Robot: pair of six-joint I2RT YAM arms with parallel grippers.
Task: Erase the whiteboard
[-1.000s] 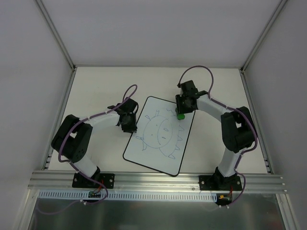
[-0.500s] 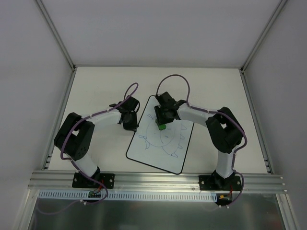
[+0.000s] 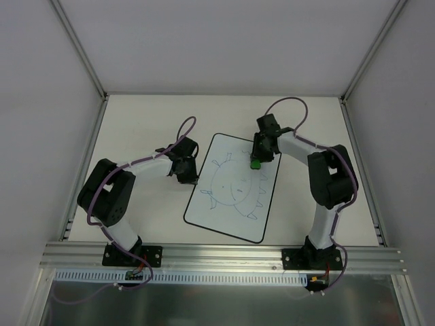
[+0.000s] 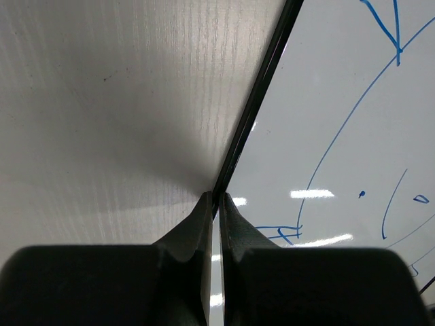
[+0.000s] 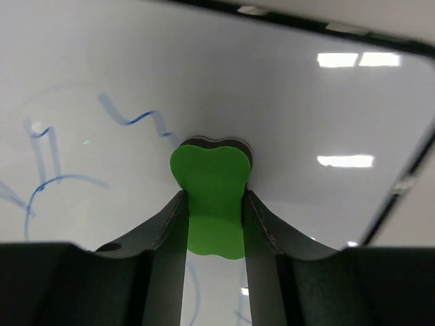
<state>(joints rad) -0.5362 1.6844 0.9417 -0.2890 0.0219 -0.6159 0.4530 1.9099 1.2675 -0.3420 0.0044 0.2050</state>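
The whiteboard [image 3: 234, 207] lies flat mid-table, tilted, with a blue face doodle. My right gripper [image 3: 255, 161] is shut on the green eraser [image 3: 255, 164] and presses it on the board's upper right part. In the right wrist view the eraser [image 5: 209, 178] sits between my fingers on the board [image 5: 319, 102], with smeared blue lines to its left. My left gripper [image 3: 189, 178] is shut at the board's left edge. In the left wrist view its tips [image 4: 217, 198] meet on the thin black edge of the board [image 4: 340, 88].
White walls with metal posts [image 3: 81, 47] enclose the table on three sides. An aluminium rail [image 3: 217, 255] runs along the near edge with both arm bases on it. Purple cables loop above both arms.
My right gripper swept the eraser left into the board's middle, then back to the upper right. Blue lines near the top have faded. The board's near end slid slightly right.
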